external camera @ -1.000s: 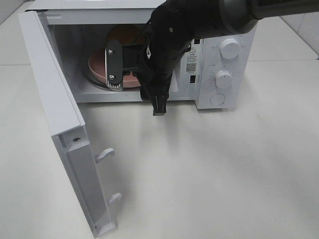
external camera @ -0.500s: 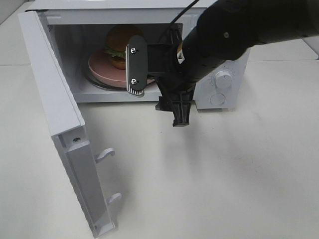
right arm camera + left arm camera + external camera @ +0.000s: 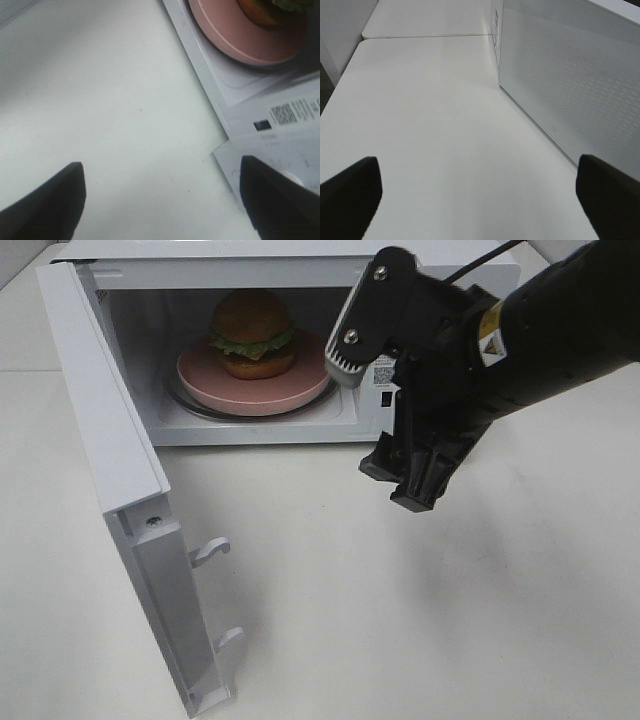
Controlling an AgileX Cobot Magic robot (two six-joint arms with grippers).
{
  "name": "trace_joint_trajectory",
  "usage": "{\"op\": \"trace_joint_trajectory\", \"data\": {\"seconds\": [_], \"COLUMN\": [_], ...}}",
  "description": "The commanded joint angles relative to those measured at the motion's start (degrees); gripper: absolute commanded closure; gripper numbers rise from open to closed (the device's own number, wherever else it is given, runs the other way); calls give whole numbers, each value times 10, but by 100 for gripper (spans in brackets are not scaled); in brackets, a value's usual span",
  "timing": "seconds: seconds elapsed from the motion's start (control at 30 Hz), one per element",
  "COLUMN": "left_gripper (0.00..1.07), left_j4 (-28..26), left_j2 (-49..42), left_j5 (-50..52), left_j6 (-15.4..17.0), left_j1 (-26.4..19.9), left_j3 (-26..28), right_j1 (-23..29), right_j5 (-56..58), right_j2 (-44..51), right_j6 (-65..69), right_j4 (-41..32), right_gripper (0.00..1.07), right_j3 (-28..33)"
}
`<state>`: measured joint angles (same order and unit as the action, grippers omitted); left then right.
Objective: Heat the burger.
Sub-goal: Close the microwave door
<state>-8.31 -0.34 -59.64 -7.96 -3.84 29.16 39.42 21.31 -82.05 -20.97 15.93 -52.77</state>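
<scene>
Currently we note the burger (image 3: 252, 332) sitting on the pink plate (image 3: 200, 380) inside the open microwave (image 3: 260, 430), while the right gripper (image 3: 375, 435) hangs outside the cavity, off its right front corner, jaws spread apart and empty, well apart from the burger.

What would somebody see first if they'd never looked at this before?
Probably the tall golden-brown burger with frilly green lettuce, sitting on a round pink plate inside the white microwave, whose door hangs wide open on the left. Next, the big black right gripper in front of the microwave's right side, jaws apart and holding nothing.
</scene>
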Motion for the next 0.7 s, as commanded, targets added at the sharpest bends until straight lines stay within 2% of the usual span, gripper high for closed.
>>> {"op": "trace_joint_trajectory", "data": {"seconds": [0.03,0.3,0.33,0.37,0.4,0.47,0.53,0.7], "left_gripper": [9,9,9,9,9,9,9,9], "left_j4": [2,2,2,2,2,2,2,2], "left_j2": [-9,-9,-9,-9,-9,-9,-9,-9], "left_j5": [3,3,3,3,3,3,3,3], "left_j6": [5,5,5,5,5,5,5,5], "left_j1": [1,1,1,1,1,1,1,1], "left_j3": [-1,-1,-1,-1,-1,-1,-1,-1], "right_j1": [-6,-81,-108,-108,-142,-158,-196,-209], "right_j5": [38,172,198,198,222,237,282,368], "right_j2": [32,118,137,137,153,162,187,232], "right_j6": [57,122,144,144,167,180,213,252], "right_j4": [1,-29,-36,-36,-46,-49,-57,-53], "right_gripper": [27,29,29,29,30,30,31,31], "right_j3": [6,6,6,6,6,6,6,6]}}
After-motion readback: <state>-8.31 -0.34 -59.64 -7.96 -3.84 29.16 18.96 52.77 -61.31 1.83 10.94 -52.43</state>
